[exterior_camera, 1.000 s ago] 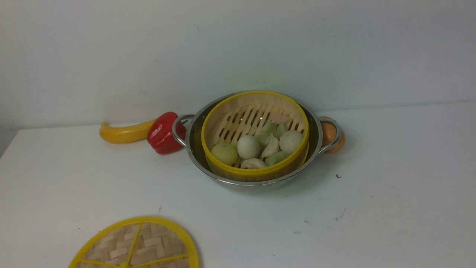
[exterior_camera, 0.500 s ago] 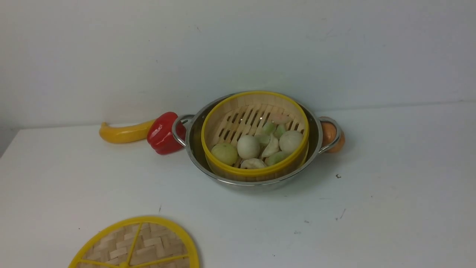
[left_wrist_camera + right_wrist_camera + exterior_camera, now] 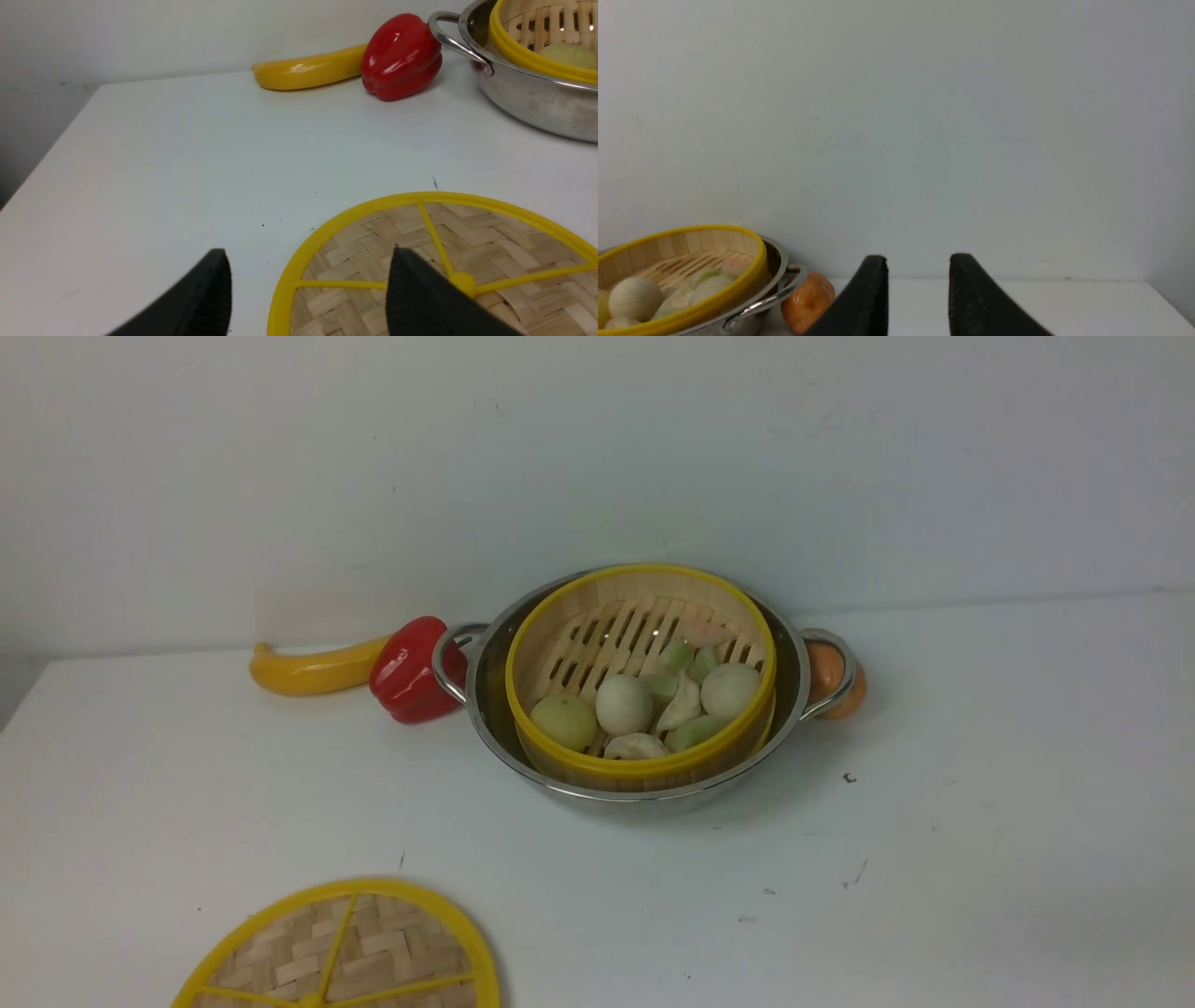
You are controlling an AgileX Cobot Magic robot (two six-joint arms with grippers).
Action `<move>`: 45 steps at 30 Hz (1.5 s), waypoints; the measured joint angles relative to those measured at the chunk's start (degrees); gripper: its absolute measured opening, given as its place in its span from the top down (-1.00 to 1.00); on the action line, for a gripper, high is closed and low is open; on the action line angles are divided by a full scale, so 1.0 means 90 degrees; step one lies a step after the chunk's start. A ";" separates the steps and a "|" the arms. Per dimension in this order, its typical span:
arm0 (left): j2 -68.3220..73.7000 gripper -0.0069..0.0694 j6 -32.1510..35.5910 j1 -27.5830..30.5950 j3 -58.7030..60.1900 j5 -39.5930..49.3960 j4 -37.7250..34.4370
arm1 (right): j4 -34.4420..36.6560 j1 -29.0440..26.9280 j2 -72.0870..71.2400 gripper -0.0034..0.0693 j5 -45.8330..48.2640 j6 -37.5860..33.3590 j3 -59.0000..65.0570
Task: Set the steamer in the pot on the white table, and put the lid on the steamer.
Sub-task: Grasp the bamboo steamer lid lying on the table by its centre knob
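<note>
The steamer (image 3: 644,769) is seated inside the pot (image 3: 644,798), its yellow rim raised above the steel rim, with a gap left all round. Round buns (image 3: 624,703) and pale dumplings (image 3: 684,702) are gathered on the near half of its slatted floor; the far slats are exposed. The pot is set toward the back of the white table (image 3: 980,784), near the wall. A red pepper (image 3: 408,669) is pressed against its left handle, a yellow fruit (image 3: 313,670) lies just beside that, and an orange fruit (image 3: 836,677) is tucked behind the right handle. The lid (image 3: 345,952) is laid flat at the table's near left, well apart from the pot, with bare tabletop between. The left gripper (image 3: 308,252) is spread wide, one finger over the weave beside the hub, the other outside the rim; it is not touching the lid. The right gripper (image 3: 919,256) is parted more narrowly, with nothing held.
</note>
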 joint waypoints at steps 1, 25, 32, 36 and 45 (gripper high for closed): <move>0.0000 -0.27 0.0000 0.0000 0.0000 0.0000 0.0000 | 0.0021 0.0000 -0.0007 0.29 0.0067 0.0043 0.0000; 0.0000 -0.27 0.0000 0.0000 0.0000 0.0000 0.0000 | 0.0064 -0.0005 -0.0027 0.22 0.1815 0.0527 0.0009; 0.0000 -0.27 0.0000 0.0000 0.0000 0.0000 0.0000 | 0.0064 -0.0005 -0.0027 0.22 0.1815 0.0527 0.0009; 0.0000 -0.27 0.0000 0.0000 0.0000 0.0000 0.0000 | 0.0064 -0.0005 -0.0027 0.22 0.1815 0.0527 0.0009; 0.0000 -0.27 0.0000 0.0000 0.0000 0.0000 0.0000 | 0.0066 -0.0005 -0.0027 0.22 0.1815 0.0527 0.0009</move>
